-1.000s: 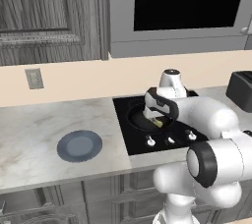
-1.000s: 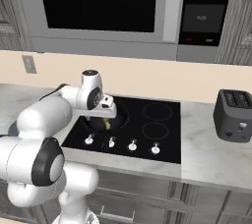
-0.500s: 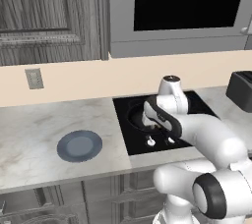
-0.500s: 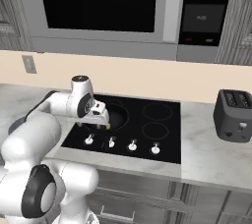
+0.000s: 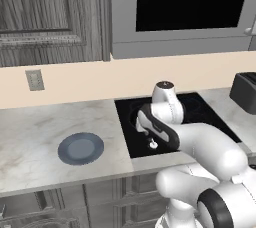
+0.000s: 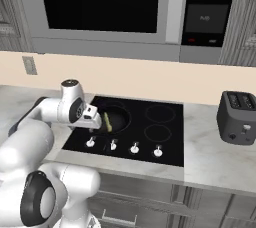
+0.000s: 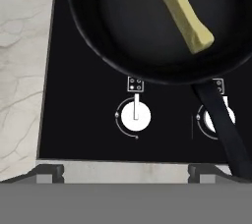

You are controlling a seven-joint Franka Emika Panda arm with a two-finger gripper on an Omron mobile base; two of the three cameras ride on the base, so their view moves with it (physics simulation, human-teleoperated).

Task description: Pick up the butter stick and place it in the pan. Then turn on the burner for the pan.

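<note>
The pale-yellow butter stick (image 7: 182,14) (image 6: 107,121) lies free inside the round black pan (image 7: 123,26) (image 6: 119,120). The pan covers the front-left burner of the black cooktop (image 6: 165,144). Its long handle (image 7: 219,120) reaches toward the cooktop's front edge and crosses the second knob (image 7: 209,120). My gripper (image 7: 127,171) (image 6: 95,117) is open and holds nothing. It hangs over the leftmost silver knob (image 7: 135,116) (image 6: 90,142), near the pan's front-left rim, with its fingertips (image 7: 49,171) standing wide apart.
A blue-grey plate (image 5: 80,148) lies on the marble counter (image 5: 35,137) left of the cooktop. A black toaster (image 6: 237,117) stands to the right. Three more knobs line the front edge, one of them a middle knob (image 6: 134,148). A microwave (image 6: 105,7) hangs above.
My hand has drawn back from above the pan toward the cooktop's front-left corner and now sits lower, over the leftmost knob. The butter stick stays in the pan. The jaws remain open.
</note>
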